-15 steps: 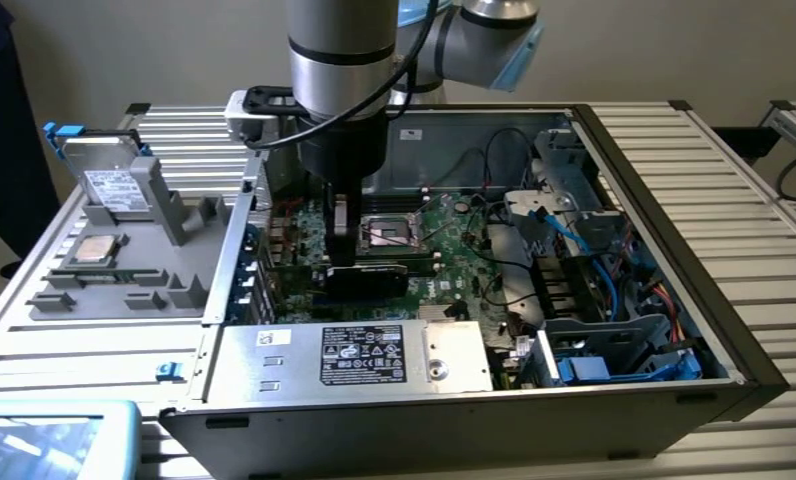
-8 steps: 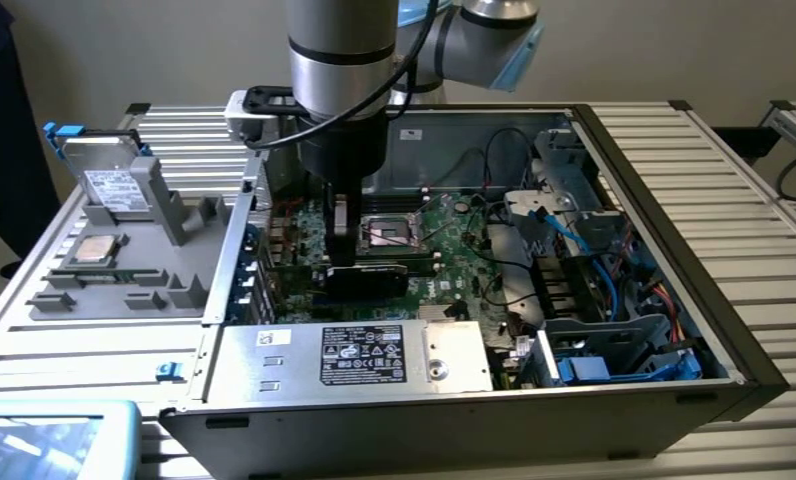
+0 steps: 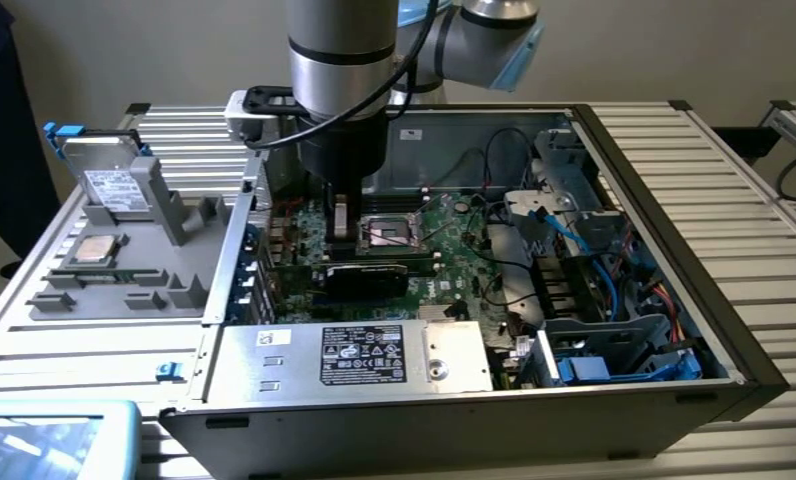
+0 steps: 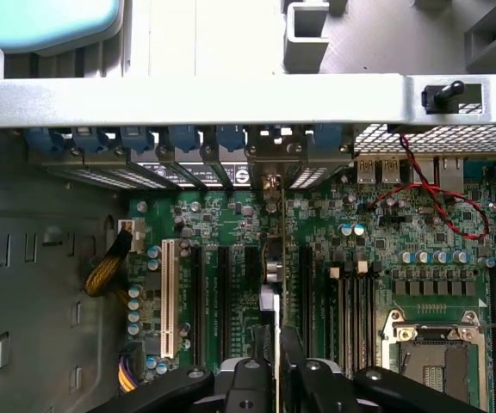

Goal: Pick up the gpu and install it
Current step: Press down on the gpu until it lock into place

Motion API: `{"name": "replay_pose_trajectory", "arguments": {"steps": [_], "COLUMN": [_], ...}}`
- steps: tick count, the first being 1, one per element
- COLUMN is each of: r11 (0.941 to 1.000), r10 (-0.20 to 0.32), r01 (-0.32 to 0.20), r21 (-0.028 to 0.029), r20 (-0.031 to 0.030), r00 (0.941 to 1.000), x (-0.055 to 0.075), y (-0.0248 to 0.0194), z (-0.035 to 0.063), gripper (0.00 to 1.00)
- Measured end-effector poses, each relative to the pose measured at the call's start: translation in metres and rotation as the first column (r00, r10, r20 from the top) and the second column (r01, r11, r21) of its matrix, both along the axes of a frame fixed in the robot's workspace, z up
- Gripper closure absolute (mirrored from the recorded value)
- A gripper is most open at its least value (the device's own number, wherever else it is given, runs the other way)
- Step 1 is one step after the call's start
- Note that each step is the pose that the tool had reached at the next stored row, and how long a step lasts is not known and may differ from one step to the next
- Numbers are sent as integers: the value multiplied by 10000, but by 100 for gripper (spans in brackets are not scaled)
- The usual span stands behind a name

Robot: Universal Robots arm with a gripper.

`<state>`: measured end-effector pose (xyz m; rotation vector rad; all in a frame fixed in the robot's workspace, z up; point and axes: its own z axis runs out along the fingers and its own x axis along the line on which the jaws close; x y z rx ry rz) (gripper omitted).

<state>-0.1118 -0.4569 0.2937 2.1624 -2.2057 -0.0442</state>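
Inside the open computer case [image 3: 598,120], the claw [image 4: 274,344] is closing on the top edge of the gpu [image 4: 270,258], which stands on edge directly below it over the motherboard [image 4: 386,232], its long axis along the expansion slots [image 4: 222,292].

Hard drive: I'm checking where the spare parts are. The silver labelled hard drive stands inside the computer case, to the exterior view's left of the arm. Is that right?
Not quite. The hard drive stands in the grey holder outside the computer case, not inside it. It is to the exterior view's left of the arm, as the exterior view shows.
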Motion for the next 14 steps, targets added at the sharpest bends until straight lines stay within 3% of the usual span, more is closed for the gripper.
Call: {"name": "replay_pose_trajectory", "arguments": {"steps": [1, 3, 7, 11, 14], "r11": [10000, 10000, 10000, 10000, 10000], "r10": [0, -6, -3, -5, -9], "r01": [0, 6, 4, 7, 12], "r21": [0, -11, -74, -84, -84], "r20": [0, 26, 131, 304, 346], "r00": [10000, 10000, 9999, 9995, 9994], "x": [0, -19, -125, -210, -223], "y": [0, 1, 0, 0, 0], "z": [0, -6, -36, -77, -132], "gripper": [85, 88, 88, 88, 88]}}
